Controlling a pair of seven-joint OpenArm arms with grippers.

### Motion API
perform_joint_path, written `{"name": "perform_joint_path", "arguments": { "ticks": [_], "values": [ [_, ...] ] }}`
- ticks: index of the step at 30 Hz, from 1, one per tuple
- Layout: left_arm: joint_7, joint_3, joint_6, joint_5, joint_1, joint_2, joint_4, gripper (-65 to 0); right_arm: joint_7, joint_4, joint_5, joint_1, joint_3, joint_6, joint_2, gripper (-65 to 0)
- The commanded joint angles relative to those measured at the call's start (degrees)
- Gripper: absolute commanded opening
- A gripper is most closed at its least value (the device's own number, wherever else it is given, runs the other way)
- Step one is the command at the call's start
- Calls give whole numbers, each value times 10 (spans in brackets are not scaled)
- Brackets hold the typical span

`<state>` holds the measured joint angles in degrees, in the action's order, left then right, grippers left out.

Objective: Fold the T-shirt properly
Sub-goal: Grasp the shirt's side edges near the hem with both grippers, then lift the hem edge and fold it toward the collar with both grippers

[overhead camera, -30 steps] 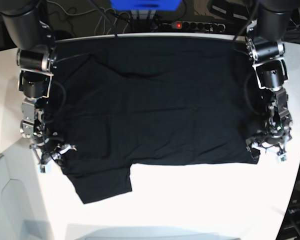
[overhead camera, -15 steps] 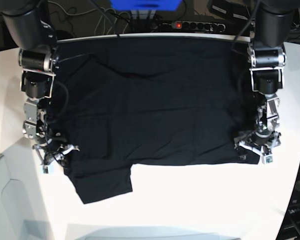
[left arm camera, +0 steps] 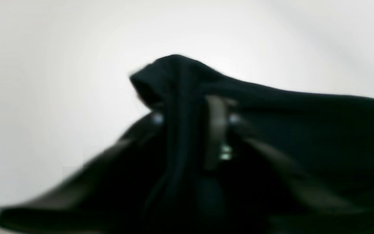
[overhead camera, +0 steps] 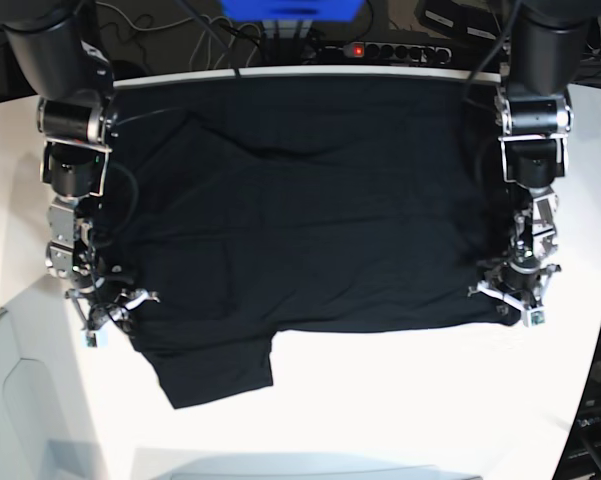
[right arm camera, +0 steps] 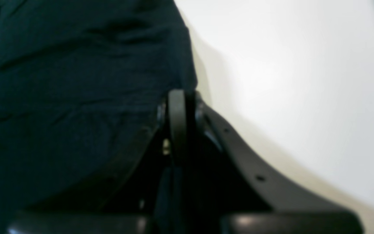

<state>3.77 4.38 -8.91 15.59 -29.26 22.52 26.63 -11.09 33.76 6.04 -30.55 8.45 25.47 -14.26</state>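
Observation:
The black T-shirt [overhead camera: 310, 200] lies spread plain side up on the white table [overhead camera: 400, 400], with one sleeve [overhead camera: 215, 365] hanging toward the front edge. My left gripper [overhead camera: 510, 298] is at the shirt's front corner on the base view's right. In the left wrist view it [left arm camera: 190, 97] is closing on a bunched fold of black cloth [left arm camera: 304, 130]. My right gripper [overhead camera: 115, 308] is at the shirt's edge on the base view's left, just above the sleeve. In the right wrist view its jaws [right arm camera: 177, 104] are closed at the edge of the cloth [right arm camera: 76, 97]. No print or tag shows.
A power strip [overhead camera: 380, 50] and cables lie behind the table's far edge. A blue box [overhead camera: 290, 8] stands at the back centre. The table's rounded front left corner [overhead camera: 20, 380] borders a grey floor area.
My left gripper moved inward along the shirt's front corner and began to close on it. The sleeve at the front shifted a little to the right. My right gripper barely moved.

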Motion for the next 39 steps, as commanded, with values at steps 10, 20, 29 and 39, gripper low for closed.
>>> {"name": "perform_joint_path", "arguments": {
  "ticks": [10, 20, 29, 39],
  "values": [
    [23, 3, 12, -9, -2, 9, 2, -646, -36, 0, -16, -2, 1, 2, 1, -650],
    [23, 5, 13, -9, 20, 9, 49, -646, -40, 144, -12, 52, 3, 2, 2, -650],
    [23, 19, 17, -3, 122, 8, 232, -647, -41, 263, -12, 96, 9, 2, 16, -650],
    [129, 105, 14, 31, 167, -6, 377, -647, -42, 361, -12, 152, 62, 2, 17, -650]
  ]
}}
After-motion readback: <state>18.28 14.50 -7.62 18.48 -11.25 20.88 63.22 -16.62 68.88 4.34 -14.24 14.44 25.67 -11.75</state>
